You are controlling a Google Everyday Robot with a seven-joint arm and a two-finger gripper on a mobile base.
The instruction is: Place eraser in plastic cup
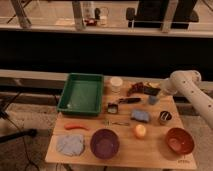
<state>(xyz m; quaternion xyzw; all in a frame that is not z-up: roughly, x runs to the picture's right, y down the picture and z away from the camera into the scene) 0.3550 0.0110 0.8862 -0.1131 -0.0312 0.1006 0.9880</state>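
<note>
Eraser first: you can't really pick it out here. Nothing on the table [125,152] reads clearly as the eraser, and the dark end of the arm hides whatever may be there. The gripper [153,91] is at the back right of the table, right over the blue cup [153,100], touching it or just above it. You can't tell which, and you can't tell whether it's clamped on something or spread apart. The white arm [189,84] comes in from the right edge.

Rest of the layout:
- The green tray [82,92] is back left, and a white cup [116,83] stands just beside its right rim.
- Some dark brownish stuff [137,89] lies between the white cup and the blue cup.
- A black-handled brush [122,103] lies in front of that, and a blue sponge [140,116] sits near it to the right.
- A dark can [165,117] stands right of the sponge.
- An orange ball [140,130] sits in front of the sponge.
- Along the front edge, from left to right, are a blue cloth [70,145], a purple bowl [104,143] and a red bowl [179,141].
- A thin orange-red thing [76,127] lies between the tray and the cloth.
</note>
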